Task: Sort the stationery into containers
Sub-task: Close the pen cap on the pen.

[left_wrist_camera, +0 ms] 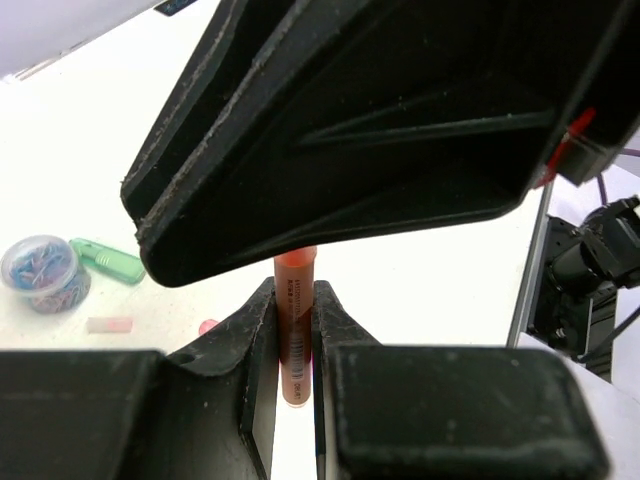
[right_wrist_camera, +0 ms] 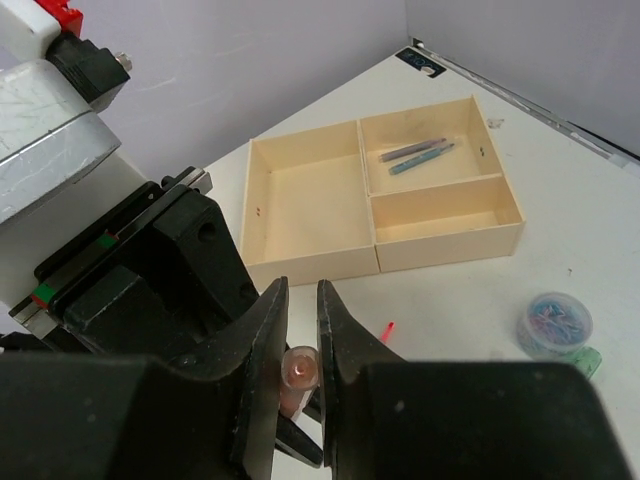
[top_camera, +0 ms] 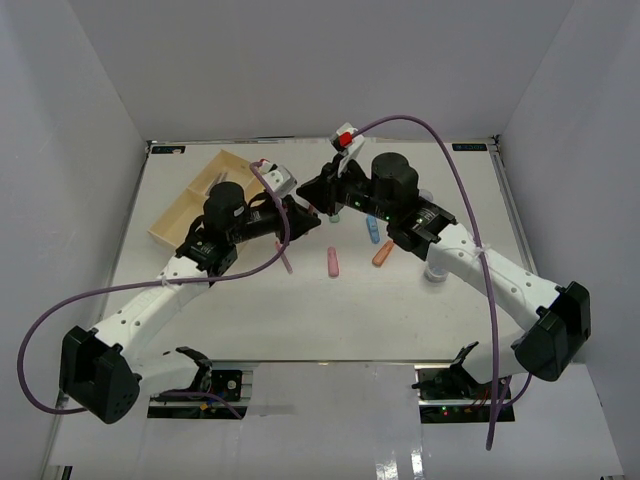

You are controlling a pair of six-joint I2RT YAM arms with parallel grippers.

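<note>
An orange pen hangs in the air between both grippers, above the table just right of the tray. My left gripper is shut on its barrel, the barcode showing between the jaws. My right gripper is shut on the same orange pen, seen end-on. In the top view the left gripper and right gripper meet tip to tip. The cream tray lies beyond, with two thin pens in one compartment. The tray sits at the far left.
A pink marker, an orange marker and a blue marker lie on the table below the grippers. A round jar stands beside a green marker. The right gripper's black fingers cover the upper right of the left wrist view.
</note>
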